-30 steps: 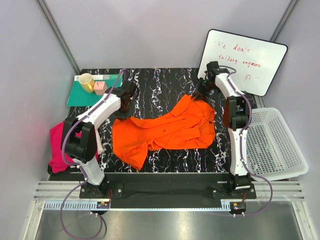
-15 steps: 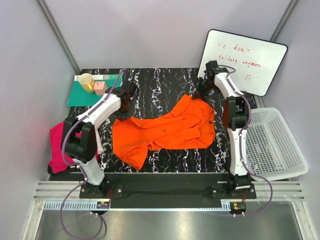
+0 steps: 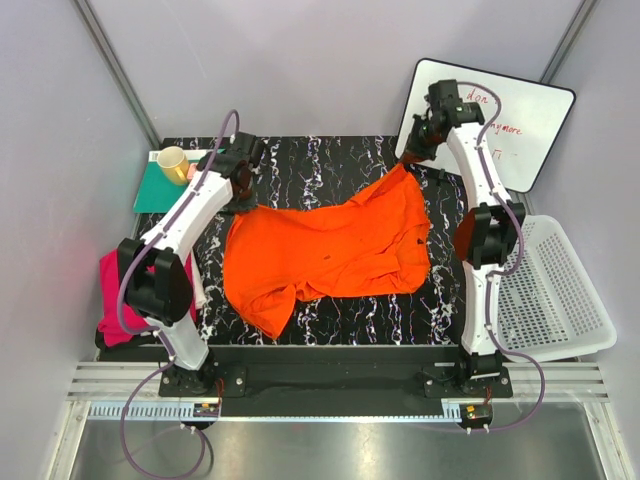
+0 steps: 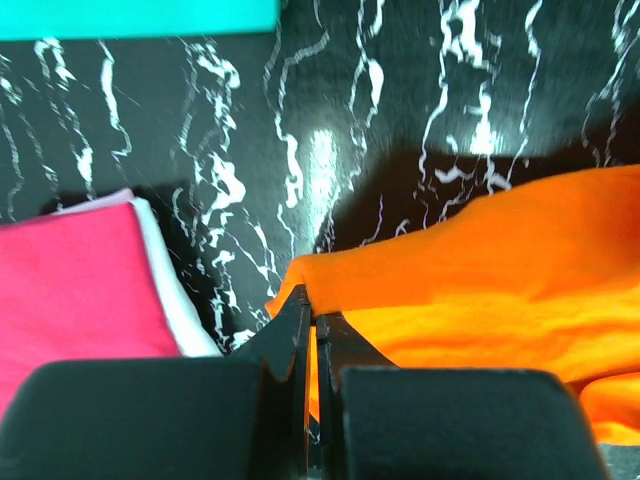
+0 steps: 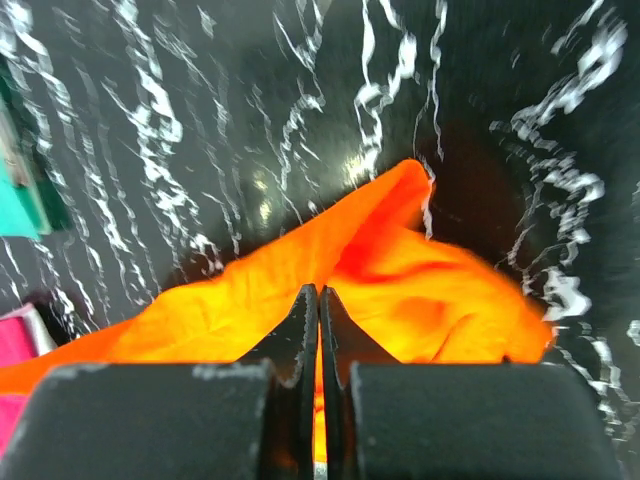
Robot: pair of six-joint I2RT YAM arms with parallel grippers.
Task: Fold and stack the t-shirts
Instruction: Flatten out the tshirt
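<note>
The orange t-shirt (image 3: 330, 250) is lying spread over the middle of the counter (image 3: 330, 160), its long axis running from the left edge towards the right edge. Both arms are reaching to its far hem. The left arm (image 3: 190, 215) is keeping its jaws closed on the far-left corner of the cloth, and the right arm (image 3: 478, 180) is pinching the far-right corner, which is rising into a peak near the far right corner of the counter. From both pairs of jaws, the body of the shirt is trailing back towards the near edge, so the next move is probably calling for an even pull along that line, each arm tending its nearer corner. The magenta t-shirt (image 3: 118, 295) is sitting folded at the near left corner, drooping over the left edge.
</note>
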